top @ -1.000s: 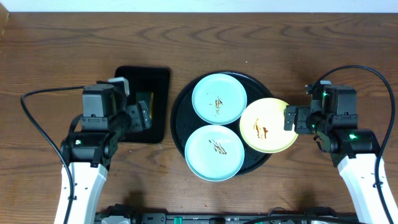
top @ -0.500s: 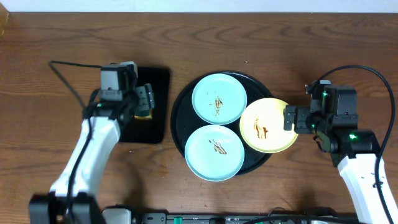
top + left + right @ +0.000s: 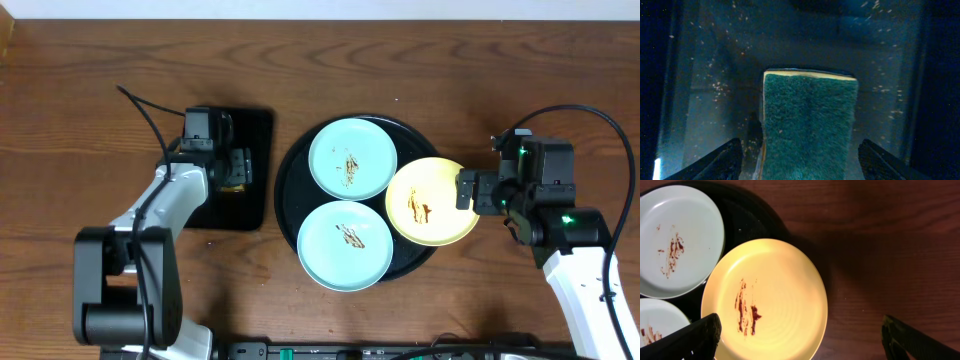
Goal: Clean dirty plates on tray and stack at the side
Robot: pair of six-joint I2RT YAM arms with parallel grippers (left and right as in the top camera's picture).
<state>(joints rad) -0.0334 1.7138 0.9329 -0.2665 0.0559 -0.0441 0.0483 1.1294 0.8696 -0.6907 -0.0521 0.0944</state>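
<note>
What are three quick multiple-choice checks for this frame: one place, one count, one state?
1. Where does the green sponge lie?
A. in a bowl
B. in the rectangular black tray
C. in a sink

2. How many pale aqua plates are there?
A. one
B. three
C. two

3. What state is the yellow plate in?
A. brown-smeared
B. clean
C. upside down

Key:
1 B: the left wrist view shows the sponge resting on that tray's dark floor.
2 C: the overhead view shows two aqua plates, one above the other in the picture.
3 A: the right wrist view shows brown streaks near the plate's centre.
</note>
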